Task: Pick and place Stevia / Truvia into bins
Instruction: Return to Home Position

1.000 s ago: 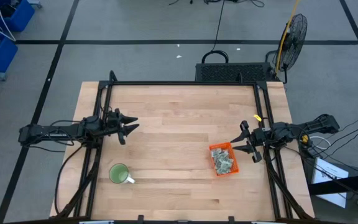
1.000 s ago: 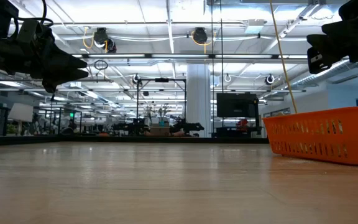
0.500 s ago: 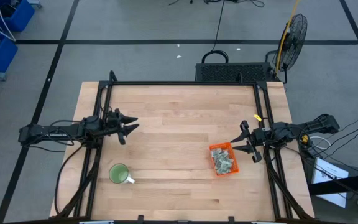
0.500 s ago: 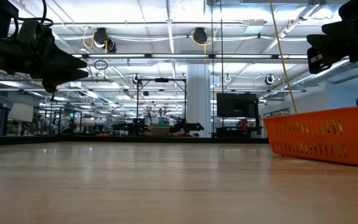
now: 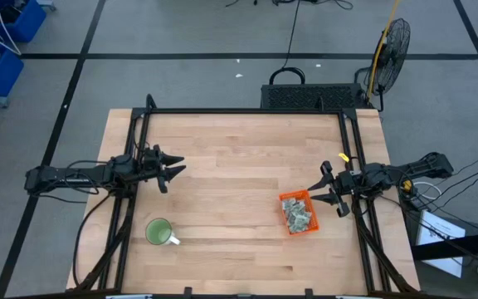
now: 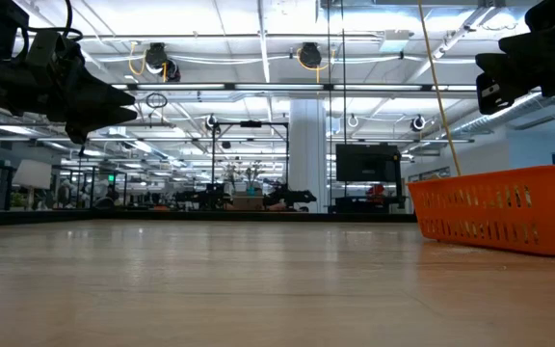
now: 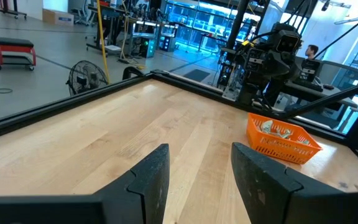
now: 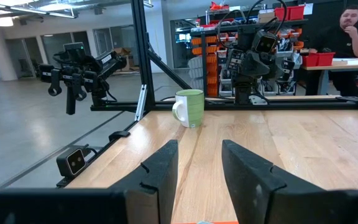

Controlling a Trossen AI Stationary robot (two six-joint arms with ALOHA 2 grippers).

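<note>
Many sachets (image 5: 299, 218) beside right gripper (image 5: 323, 193).

You've got a green mug (image 5: 158, 232) standing upright on the near-left part of the wooden table (image 5: 239, 141), with bare wood all around it. Just past the table's far edge there's a black mesh crate (image 5: 309, 96) with a handle, and a floor fan (image 5: 394, 40) stands right of that. Blue bins (image 5: 2, 29) are on the floor way off far left, and white papers (image 5: 440, 237) lie on the floor near right. In the low view a dark monitor (image 6: 366, 163) hangs in the room behind. The right wrist view catches a person (image 8: 353, 28) sitting at a desk with red bins (image 8: 319, 59) on it.
</note>
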